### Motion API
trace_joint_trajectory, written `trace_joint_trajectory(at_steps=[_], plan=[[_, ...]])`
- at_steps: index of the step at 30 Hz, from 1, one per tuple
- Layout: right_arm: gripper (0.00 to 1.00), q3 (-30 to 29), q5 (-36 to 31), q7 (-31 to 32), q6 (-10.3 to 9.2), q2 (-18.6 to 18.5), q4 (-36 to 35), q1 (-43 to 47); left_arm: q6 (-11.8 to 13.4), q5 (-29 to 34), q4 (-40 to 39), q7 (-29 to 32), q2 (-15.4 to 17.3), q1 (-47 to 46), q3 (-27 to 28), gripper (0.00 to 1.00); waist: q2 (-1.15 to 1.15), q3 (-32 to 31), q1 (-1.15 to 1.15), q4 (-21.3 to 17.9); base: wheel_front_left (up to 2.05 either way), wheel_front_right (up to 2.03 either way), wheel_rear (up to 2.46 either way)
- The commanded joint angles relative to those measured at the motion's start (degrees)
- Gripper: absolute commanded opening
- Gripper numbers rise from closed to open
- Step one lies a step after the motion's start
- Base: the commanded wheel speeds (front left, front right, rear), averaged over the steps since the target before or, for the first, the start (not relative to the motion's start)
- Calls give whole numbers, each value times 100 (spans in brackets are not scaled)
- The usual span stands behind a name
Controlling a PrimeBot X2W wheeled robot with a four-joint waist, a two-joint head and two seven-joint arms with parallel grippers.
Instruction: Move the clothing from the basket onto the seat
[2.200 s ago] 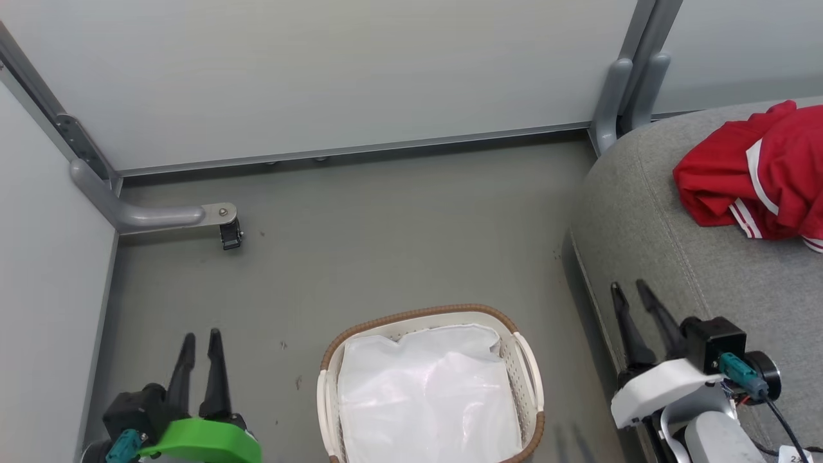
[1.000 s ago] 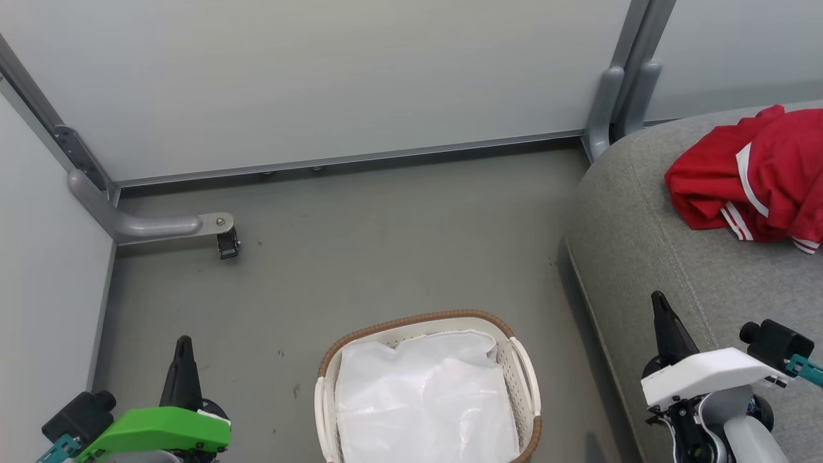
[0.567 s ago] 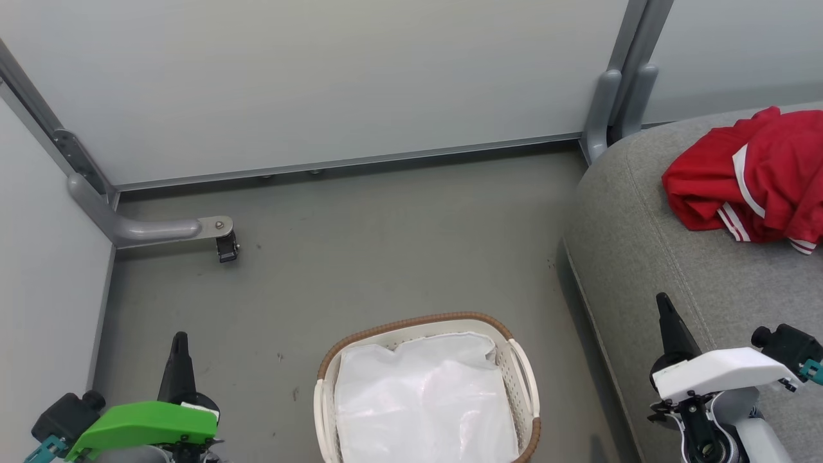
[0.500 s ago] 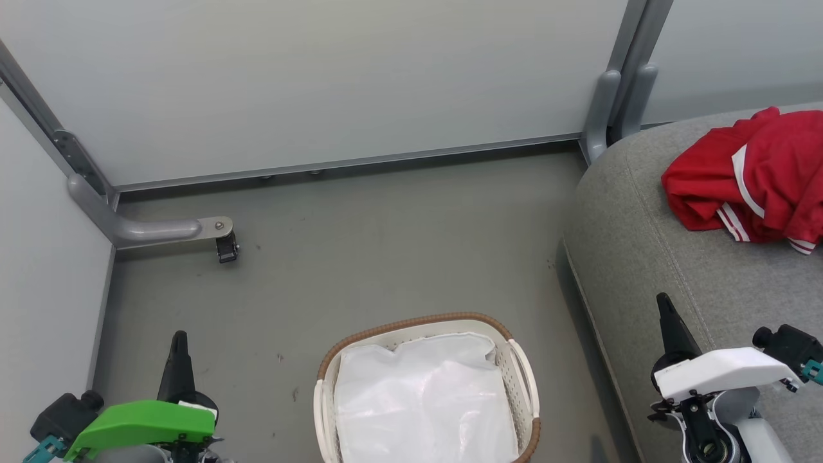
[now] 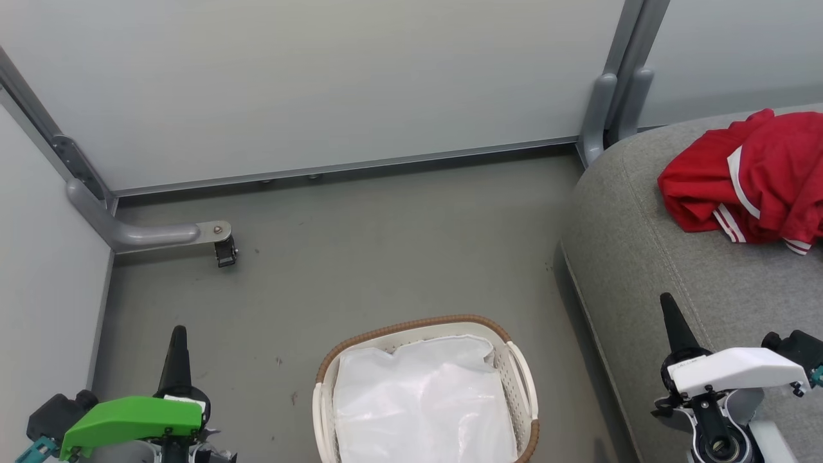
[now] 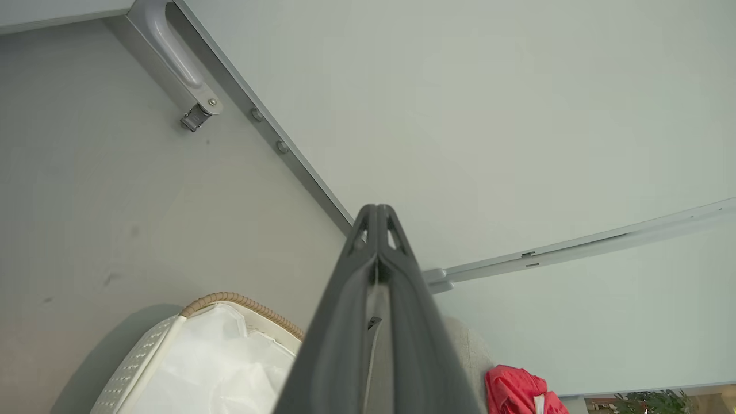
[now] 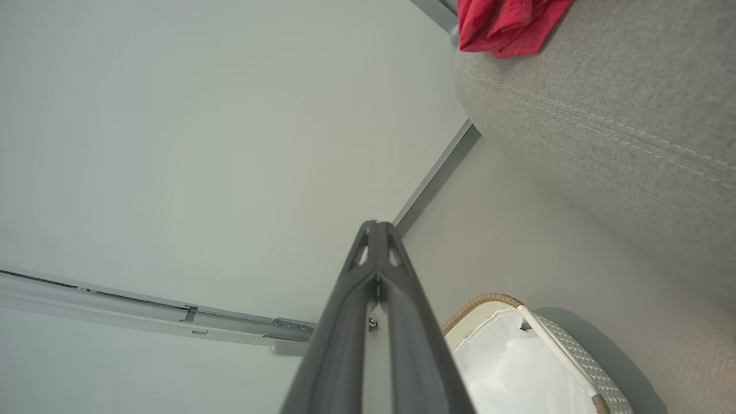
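A grey floor (image 5: 386,244) is bounded by pale panels (image 5: 321,83). The basket (image 5: 411,323) is stood on it near the lower edge of the head view, and the seat (image 5: 643,257) is set at the right, apart from the basket. A caster (image 5: 226,251) on a grey bracket (image 5: 154,233) is rested on the floor at the far left, and the clothing (image 5: 759,173) is bunched on the seat's far right part.

- The left gripper (image 5: 176,335) rests at the lower left, jaws pressed together, pointing up, empty.
- The right gripper (image 5: 669,303) rests at the lower right, jaws closed too, empty.
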Motion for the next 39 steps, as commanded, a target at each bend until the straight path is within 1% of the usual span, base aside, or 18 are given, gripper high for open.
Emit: trace_joint_trajectory(at_steps=[1,21,23,39], plan=[[0,-37,165,43,-2,-18,-77,13,-31,-163,-63,48,39,-163,42,0,0,-5,0,-3,0,0,0],[0,-159,1243,323,-3,-11,-129,44,-49,-1149,-107,329,45,-236,125,0,0,-70,0,-40,0,0,0],[0,-180,1443,374,-3,-10,-139,51,-54,-1323,-113,380,46,-247,142,0,0,-83,0,-48,0,0,0],[0,-263,2161,559,-4,-3,-170,74,-71,-1994,-143,572,50,-294,204,0,0,-135,0,-77,0,0,0]])
